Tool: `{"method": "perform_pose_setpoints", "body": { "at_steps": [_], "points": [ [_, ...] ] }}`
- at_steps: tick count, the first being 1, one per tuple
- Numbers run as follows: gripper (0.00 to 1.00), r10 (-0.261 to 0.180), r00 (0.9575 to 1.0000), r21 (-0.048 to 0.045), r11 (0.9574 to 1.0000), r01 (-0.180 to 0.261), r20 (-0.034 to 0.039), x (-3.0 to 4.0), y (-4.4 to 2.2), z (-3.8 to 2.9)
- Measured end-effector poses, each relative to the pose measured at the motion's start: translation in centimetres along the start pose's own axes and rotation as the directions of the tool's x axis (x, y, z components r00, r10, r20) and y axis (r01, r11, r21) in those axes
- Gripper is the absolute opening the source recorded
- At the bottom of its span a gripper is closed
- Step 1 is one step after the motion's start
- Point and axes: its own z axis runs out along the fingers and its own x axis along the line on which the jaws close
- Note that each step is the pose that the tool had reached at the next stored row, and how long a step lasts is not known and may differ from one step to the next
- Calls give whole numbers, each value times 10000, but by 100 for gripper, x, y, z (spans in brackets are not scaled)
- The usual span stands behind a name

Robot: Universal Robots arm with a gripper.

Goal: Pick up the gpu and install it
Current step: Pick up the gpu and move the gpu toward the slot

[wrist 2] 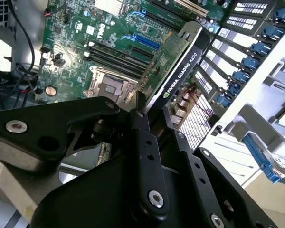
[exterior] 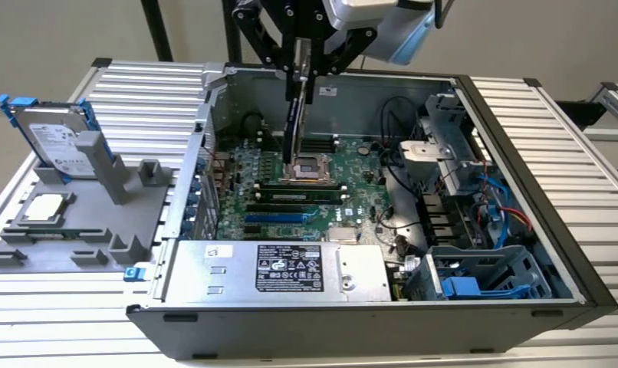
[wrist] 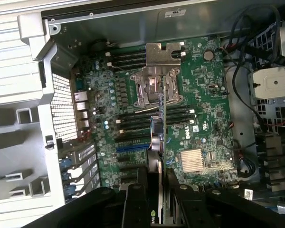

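Pinching the gpu [exterior: 297,123] by its top edge in my tool [exterior: 309,69], I hang it upright above the motherboard [exterior: 366,192] inside the open case [exterior: 554,238].

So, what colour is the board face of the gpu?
The gpu is green on its board face, black on the other; clearest in the second wrist view.

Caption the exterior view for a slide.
The gripper holds the gpu upright, edge-down, over the motherboard inside the open computer case.
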Motion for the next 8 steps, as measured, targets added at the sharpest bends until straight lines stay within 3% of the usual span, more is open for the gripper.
{"method": "perform_pose_setpoints", "body": {
  "at_steps": [8],
  "points": [
    [0,0,10000,0,10000,0,0,-33,5,0]
  ]
}}
